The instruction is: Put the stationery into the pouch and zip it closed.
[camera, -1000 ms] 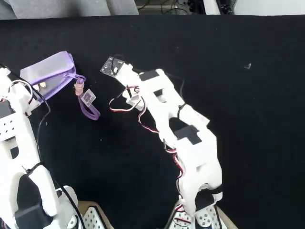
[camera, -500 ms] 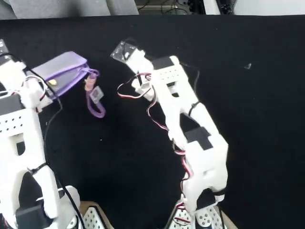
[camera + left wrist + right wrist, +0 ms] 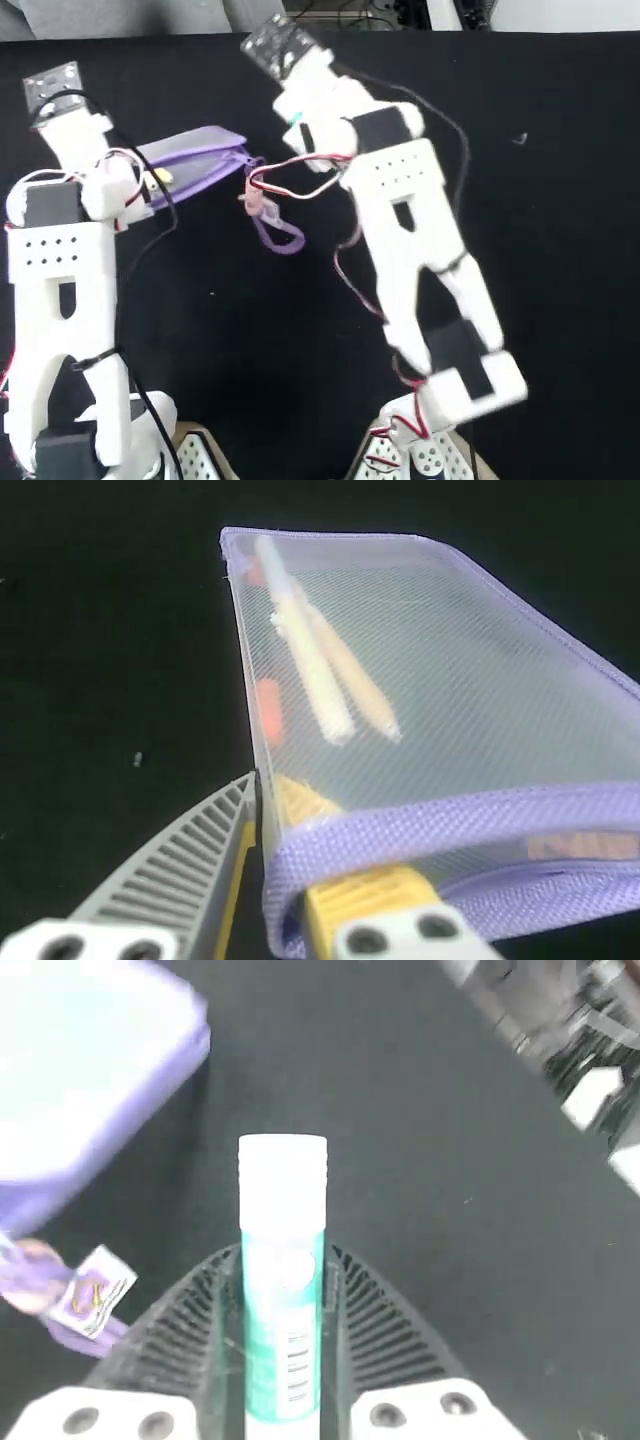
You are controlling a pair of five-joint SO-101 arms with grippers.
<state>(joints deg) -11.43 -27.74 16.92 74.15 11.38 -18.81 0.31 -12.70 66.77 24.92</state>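
Observation:
A purple mesh pouch (image 3: 195,160) hangs tilted above the black table at the far left, and my left gripper (image 3: 150,181) is shut on its near end. In the left wrist view the pouch (image 3: 430,670) holds two pencils (image 3: 325,665) and an orange item (image 3: 269,710), with my left gripper (image 3: 280,880) clamped on its purple edge. My right gripper (image 3: 295,117) sits just right of the pouch, shut on a white and teal glue stick (image 3: 283,1290). The stick points past the pouch (image 3: 80,1090) from the right gripper (image 3: 283,1260).
A purple strap with a pink pull and a small tag (image 3: 270,215) dangles from the pouch's right end; the tag (image 3: 90,1292) hangs close to the right gripper. The black table (image 3: 540,200) is bare to the right and front.
The right arm rose. The pouch travelled right with the left gripper, and the right gripper carried the glue stick up beside the pouch's right end.

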